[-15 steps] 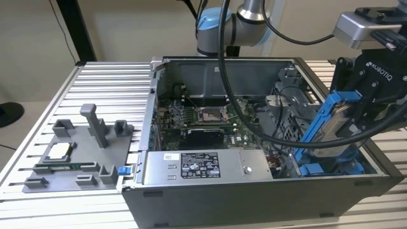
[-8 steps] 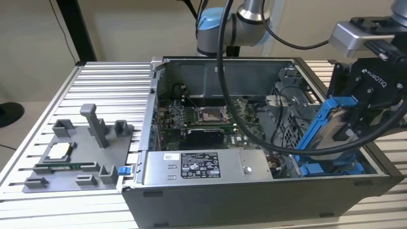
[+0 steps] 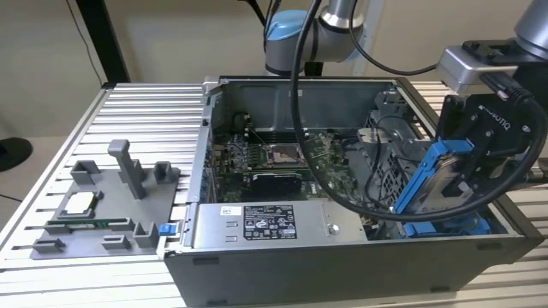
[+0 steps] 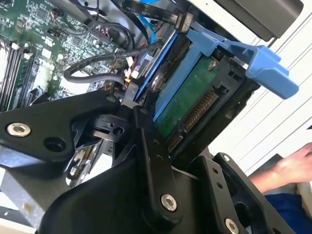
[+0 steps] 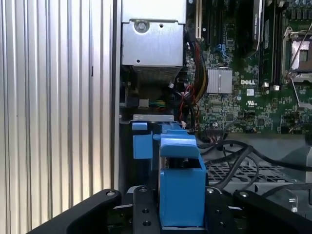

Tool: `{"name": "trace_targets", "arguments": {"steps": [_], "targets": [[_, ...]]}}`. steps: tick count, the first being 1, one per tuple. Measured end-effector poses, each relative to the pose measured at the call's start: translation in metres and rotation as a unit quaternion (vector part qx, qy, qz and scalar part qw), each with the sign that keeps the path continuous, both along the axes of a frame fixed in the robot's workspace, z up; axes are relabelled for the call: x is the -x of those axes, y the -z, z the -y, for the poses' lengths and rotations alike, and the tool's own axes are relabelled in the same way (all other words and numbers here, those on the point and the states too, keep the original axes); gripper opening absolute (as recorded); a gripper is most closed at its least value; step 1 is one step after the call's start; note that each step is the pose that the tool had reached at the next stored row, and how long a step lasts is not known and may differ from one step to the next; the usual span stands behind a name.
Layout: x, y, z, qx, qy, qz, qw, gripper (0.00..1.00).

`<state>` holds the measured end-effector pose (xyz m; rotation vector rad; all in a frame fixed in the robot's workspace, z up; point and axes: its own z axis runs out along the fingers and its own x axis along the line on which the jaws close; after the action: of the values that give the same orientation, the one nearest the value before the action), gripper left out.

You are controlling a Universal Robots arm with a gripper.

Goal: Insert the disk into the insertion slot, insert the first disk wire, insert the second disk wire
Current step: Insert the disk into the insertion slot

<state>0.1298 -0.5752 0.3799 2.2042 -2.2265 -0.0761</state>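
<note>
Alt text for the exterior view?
The hand grips the blue-framed disk, tilted, over the blue-railed insertion slot at the exterior view's right end of the open computer case. A grey fixture plate lies beside the case.

Disk (image 3: 434, 174) in gripper (image 3: 469, 172), tilted above insertion slot (image 3: 447, 226), exterior view's right.

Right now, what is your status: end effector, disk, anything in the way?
End effector shut on the disk. Disk tilted above the insertion slot, not seated. Loose black cables beside the slot.
</note>
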Motion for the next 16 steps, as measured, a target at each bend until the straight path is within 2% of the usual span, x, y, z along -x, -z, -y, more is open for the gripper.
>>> {"name": "trace_targets", "arguments": {"steps": [3,13,14,16], "targets": [[0.0,0.0041,0.0,-0.0001,0.0,-0.0003,1.0,0.0],[0.0,0.0043,-0.0001,-0.0004,0.0,-0.0004,1.0,0.0],[0.0,0.0042,0.0,-0.0002,0.0,-0.0004,1.0,1.0],[0.0,0.0042,0.0,-0.0001,0.0,-0.0005,1.0,1.0]]}}
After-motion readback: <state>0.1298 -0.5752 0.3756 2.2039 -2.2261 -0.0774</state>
